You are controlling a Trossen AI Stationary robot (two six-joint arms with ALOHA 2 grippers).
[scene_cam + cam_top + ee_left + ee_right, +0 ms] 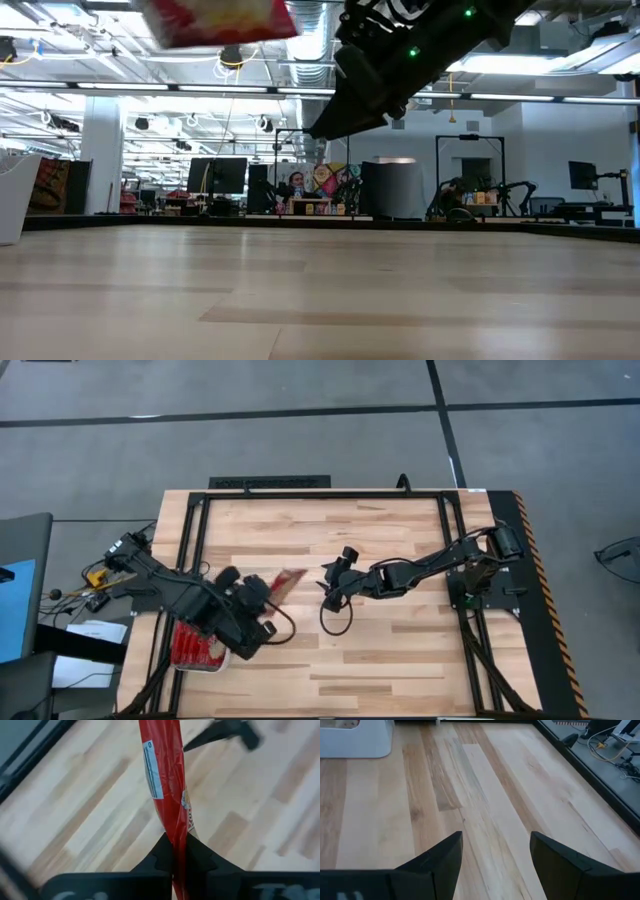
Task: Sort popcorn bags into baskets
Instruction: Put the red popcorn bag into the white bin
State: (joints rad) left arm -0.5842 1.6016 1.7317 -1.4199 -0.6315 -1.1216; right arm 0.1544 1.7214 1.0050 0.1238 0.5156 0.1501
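one bag (285,582) is hanging above the table (400,650) near its middle, in the left gripper (268,592). the tray (185,663) is sitting at the table's left edge, holding more bags (195,647). the right gripper (328,582) is hovering just right of the held bag.

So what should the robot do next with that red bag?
Probably swing it over the tray and let go. The left gripper is shut on the bag, holding it off the table, and the tray with other bags sits just beside that arm.

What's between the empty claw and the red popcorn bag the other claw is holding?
Only bare wooden table. The high view shows nothing between the right gripper and the popcorn bag pinched in the left gripper.
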